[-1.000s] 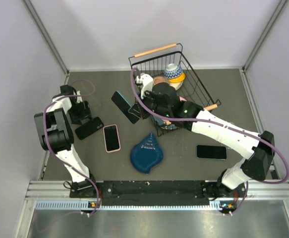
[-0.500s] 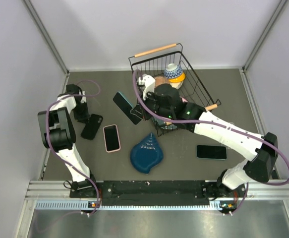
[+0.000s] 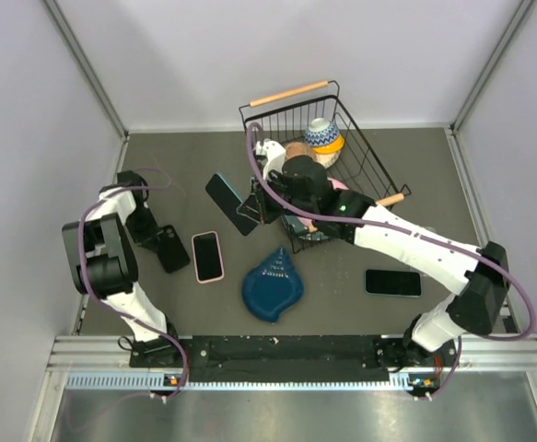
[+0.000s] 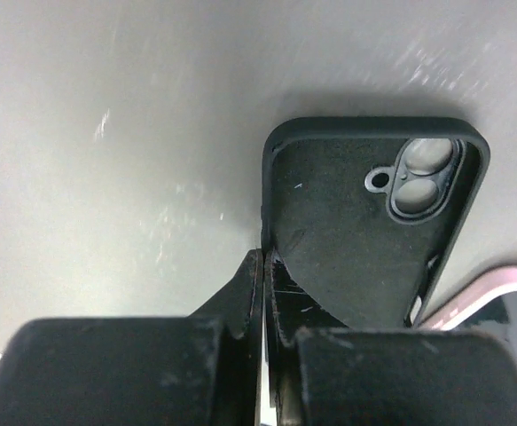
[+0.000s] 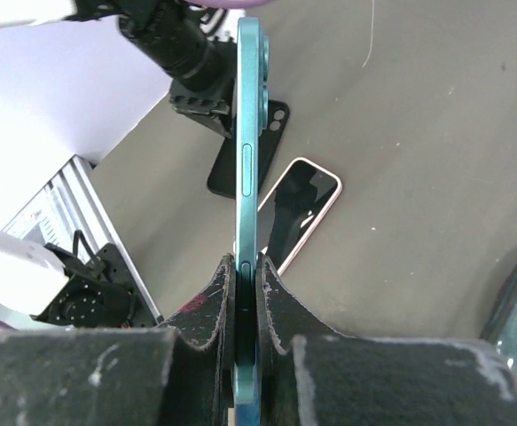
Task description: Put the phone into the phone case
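The black phone case point(image 3: 170, 250) lies on the table at the left, inside up, with its camera cutout showing in the left wrist view point(image 4: 364, 222). My left gripper point(image 3: 156, 236) point(image 4: 264, 257) is shut on the case's side wall, one finger inside and one outside. The teal phone point(image 3: 227, 201) point(image 5: 247, 124) hangs edge-on above the table, just left of the basket. On its lower end my right gripper point(image 3: 250, 210) point(image 5: 247, 262) is shut. From the right wrist view the case point(image 5: 273, 120) sits partly hidden behind the phone.
A pink-cased phone point(image 3: 207, 256) point(image 5: 301, 206) lies right of the case. Right of it is a blue teardrop plate point(image 3: 273, 284), and another dark phone point(image 3: 393, 282) lies at the right. A wire basket point(image 3: 365, 157) with bowls stands at the back.
My left gripper has gone from open to shut on the case's wall, and the case has turned and slid toward the near side. The right arm still holds the phone in about the same place.
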`<action>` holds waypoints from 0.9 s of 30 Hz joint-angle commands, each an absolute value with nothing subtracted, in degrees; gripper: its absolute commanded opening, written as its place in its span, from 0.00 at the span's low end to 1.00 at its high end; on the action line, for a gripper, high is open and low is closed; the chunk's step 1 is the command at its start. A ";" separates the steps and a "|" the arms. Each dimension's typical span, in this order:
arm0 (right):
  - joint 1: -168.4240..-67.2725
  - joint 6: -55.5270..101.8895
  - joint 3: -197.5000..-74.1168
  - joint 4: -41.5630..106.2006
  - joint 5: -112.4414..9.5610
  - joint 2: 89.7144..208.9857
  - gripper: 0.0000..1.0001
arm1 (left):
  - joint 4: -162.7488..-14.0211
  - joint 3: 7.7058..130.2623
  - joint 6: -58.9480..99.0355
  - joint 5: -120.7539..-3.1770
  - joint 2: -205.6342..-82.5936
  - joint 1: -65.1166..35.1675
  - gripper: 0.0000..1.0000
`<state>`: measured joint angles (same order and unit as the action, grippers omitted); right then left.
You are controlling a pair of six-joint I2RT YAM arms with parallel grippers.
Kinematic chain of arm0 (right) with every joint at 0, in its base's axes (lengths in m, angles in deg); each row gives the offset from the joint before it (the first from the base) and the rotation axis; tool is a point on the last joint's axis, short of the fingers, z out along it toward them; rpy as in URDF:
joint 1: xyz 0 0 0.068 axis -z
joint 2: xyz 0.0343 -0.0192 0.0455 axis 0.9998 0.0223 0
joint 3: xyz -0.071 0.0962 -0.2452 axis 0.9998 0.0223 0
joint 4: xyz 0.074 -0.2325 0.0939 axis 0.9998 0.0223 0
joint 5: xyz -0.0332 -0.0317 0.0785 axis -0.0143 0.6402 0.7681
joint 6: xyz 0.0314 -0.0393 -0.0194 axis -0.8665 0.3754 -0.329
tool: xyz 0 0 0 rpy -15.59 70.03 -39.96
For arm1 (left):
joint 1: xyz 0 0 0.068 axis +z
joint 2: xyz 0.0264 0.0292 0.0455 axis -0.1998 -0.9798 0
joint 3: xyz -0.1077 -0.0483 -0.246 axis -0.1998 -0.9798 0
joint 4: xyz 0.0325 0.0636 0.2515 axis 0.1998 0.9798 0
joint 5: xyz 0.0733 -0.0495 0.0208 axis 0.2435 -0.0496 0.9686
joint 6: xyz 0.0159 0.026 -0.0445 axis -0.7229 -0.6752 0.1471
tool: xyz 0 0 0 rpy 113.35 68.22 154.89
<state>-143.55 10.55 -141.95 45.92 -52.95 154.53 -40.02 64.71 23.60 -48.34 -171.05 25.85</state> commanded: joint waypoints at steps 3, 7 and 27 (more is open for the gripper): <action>-144.97 4.69 -148.05 40.34 -52.22 160.10 0.00 | -42.33 56.59 32.01 -63.01 -161.17 29.63 0.04; -146.37 3.46 -150.35 40.42 -54.16 164.59 0.00 | -43.48 53.86 34.30 -63.55 -158.80 30.86 0.55; -150.68 -6.83 -172.32 43.68 -56.44 194.56 0.00 | -60.61 39.09 40.90 -75.67 -150.96 52.13 0.00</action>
